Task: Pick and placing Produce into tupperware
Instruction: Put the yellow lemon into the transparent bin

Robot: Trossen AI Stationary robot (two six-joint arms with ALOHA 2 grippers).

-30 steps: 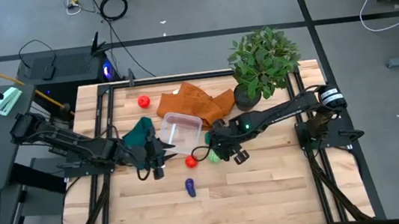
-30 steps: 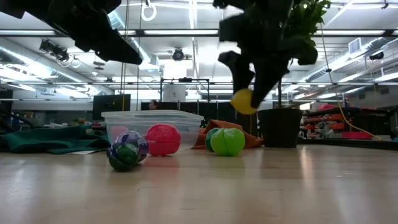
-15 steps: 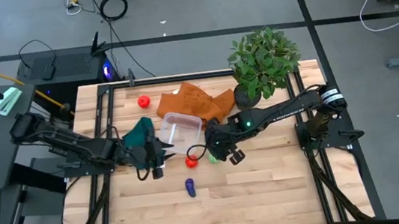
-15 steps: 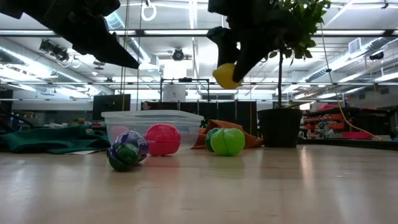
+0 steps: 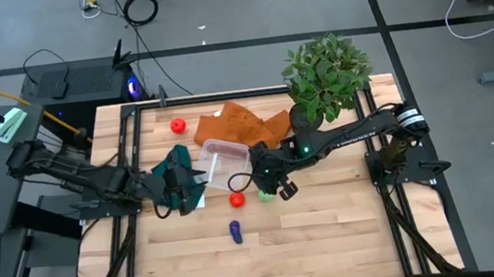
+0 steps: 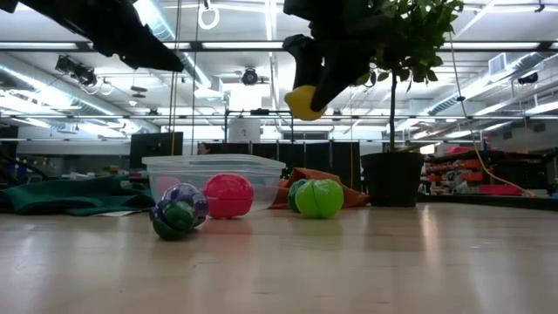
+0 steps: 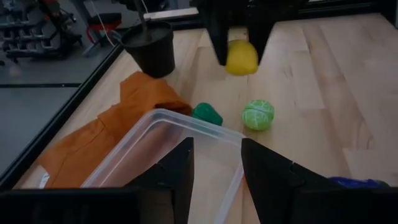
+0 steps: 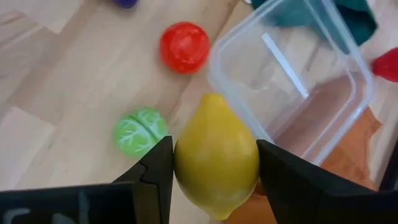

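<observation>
nothing is in the box yet, so the job looks barely begun: one piece is in the air and the rest lie on the table.

nearest the front edge the purple piece [image 5: 235, 231] sits alone on the wood. a little further in come the red piece [image 5: 236, 199] and the green piece [image 5: 264, 195], both just beside the box's near side. from table height a second, darker green piece [image 7: 207, 114] shows tucked behind the light green one.

above those, the right gripper [image 8: 214, 163] is pinching the lemon [image 8: 216, 155], fingers clamped on its two sides. it hangs in the air at the near right corner of the box [image 5: 223, 160], just outside the rim, not over the opening so far as i can judge. a short carry across the wall and a release would finish this piece.

the left gripper [image 7: 216, 163] waits at the box's left side, fingers spread a little with nothing between them, by the dark green cloth [image 5: 175, 162].

beyond the box lie the orange cloth [image 5: 241, 125], the last red piece [image 5: 176, 124] well apart at the back, and the plant [image 5: 326, 75].
</observation>
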